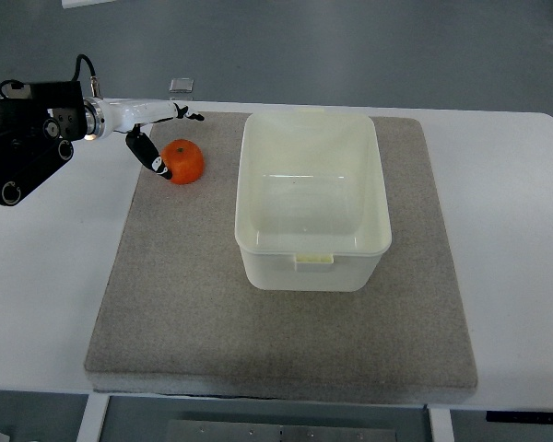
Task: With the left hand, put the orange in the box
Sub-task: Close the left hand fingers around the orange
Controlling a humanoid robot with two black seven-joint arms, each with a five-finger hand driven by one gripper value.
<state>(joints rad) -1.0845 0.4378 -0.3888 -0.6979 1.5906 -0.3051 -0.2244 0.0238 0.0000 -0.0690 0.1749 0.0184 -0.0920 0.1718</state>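
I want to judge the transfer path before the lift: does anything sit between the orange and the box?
Nothing visible does. The orange rests on the grey mat just left of the open box, with bare mat between them. Only the box's own left wall must be cleared. The left hand is already at the orange.

White tabletop (516, 203) with a grey felt mat (194, 304) covering most of it. Grey floor (369, 46) beyond the far edge, small clear square object (181, 86) lying there. Even, diffuse light, soft shadows only.
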